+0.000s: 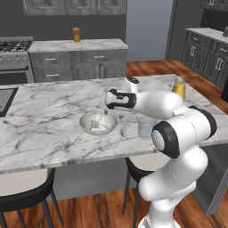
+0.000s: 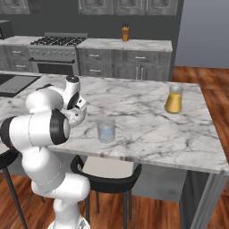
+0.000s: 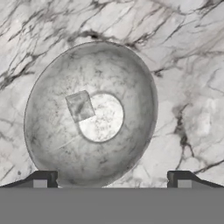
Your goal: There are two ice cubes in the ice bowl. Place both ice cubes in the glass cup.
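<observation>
Spread, empty gripper (image 3: 112,179) above the ice bowl (image 3: 52,148), which sits near the counter's (image 1: 40,133) front edge with one whitish ice cube (image 3: 80,106) inside; glass cup (image 2: 106,130) just beside it.

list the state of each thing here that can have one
pincer: open, empty, above the ice bowl
ice bowl: upright on the counter, one ice cube inside
glass cup: upright, something pale blue at the bottom
glass of orange-yellow liquid: upright, over half full
</observation>
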